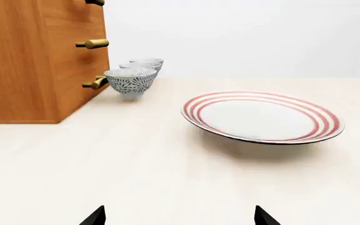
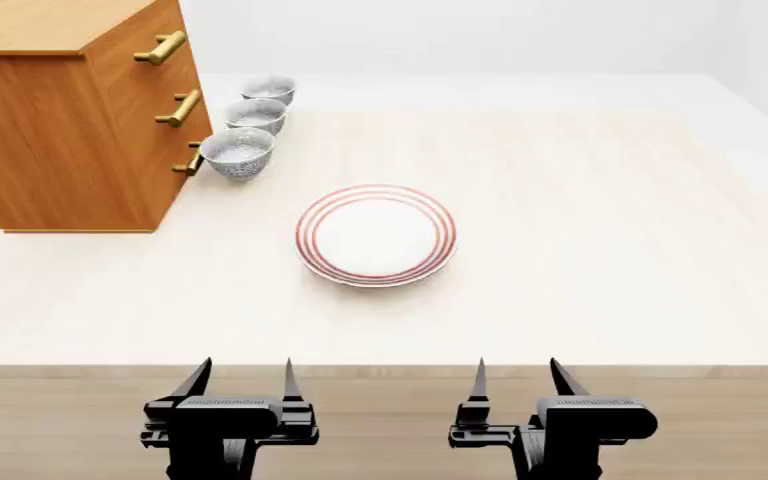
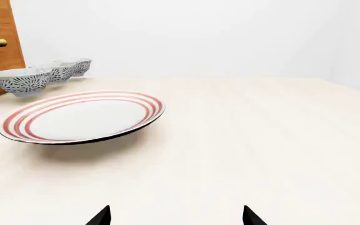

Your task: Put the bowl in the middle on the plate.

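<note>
Three patterned bowls stand in a row beside the wooden cabinet at the back left. The middle bowl (image 2: 253, 116) (image 1: 139, 66) (image 3: 60, 71) sits between the near bowl (image 2: 237, 153) and the far bowl (image 2: 268, 91). The red-ringed plate (image 2: 376, 236) (image 1: 262, 117) (image 3: 83, 116) lies flat at the table's centre. My left gripper (image 2: 241, 378) (image 1: 178, 219) and right gripper (image 2: 518, 376) (image 3: 176, 219) hang at the table's near edge, both open and empty, well short of the plate.
A wooden cabinet (image 2: 77, 120) with brass handles (image 2: 179, 108) stands at the back left, its handles close to the bowls. The pale table (image 2: 598, 220) stretches wide to the right of the plate.
</note>
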Robot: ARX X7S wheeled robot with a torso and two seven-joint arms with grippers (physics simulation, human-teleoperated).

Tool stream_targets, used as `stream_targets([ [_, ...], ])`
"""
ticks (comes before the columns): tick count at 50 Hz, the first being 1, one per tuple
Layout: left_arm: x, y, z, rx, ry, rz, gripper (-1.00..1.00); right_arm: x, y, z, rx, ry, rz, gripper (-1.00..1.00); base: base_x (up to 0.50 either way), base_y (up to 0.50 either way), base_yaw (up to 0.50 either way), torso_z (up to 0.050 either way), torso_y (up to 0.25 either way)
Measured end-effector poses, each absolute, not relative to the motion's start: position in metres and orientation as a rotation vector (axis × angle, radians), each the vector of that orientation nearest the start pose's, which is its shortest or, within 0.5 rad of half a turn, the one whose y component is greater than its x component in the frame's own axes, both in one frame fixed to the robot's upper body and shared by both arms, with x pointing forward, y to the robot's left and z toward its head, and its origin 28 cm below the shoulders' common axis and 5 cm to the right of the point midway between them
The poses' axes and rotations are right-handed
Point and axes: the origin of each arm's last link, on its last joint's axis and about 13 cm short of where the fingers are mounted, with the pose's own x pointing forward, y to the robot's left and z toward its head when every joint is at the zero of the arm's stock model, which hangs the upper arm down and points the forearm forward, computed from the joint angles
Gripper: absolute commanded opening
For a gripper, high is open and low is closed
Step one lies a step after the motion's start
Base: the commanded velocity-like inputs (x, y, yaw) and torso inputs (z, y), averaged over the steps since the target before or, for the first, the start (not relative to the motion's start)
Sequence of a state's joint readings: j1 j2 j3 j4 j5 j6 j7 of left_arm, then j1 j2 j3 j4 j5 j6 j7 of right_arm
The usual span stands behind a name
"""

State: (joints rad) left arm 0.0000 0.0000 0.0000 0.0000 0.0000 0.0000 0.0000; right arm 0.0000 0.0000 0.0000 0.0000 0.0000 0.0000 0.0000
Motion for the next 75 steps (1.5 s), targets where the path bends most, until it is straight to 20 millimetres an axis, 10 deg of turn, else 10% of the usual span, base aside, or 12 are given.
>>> stream_targets([
  [16, 0.208, 0.207, 0.021, 0.028, -0.022, 0.014, 1.0, 0.208, -0.096, 0.022, -0.017, -0.014, -0.002, 1.0, 0.0, 0.0, 0.0, 0.0, 0.0],
  [45, 0.174, 0.211, 0.109, 0.033, -0.244, 0.052, 1.0, 0.179, -0.101, 0.114, -0.021, -0.255, -0.036, 1.0, 0.0, 0.0, 0.0, 0.0, 0.0],
  [75, 0.161, 0.21, 0.128, 0.035, -0.301, 0.042, 1.0, 0.168, -0.099, 0.132, 0.012, -0.311, -0.001, 1.0, 0.46, 0.0, 0.0, 0.0, 0.0],
])
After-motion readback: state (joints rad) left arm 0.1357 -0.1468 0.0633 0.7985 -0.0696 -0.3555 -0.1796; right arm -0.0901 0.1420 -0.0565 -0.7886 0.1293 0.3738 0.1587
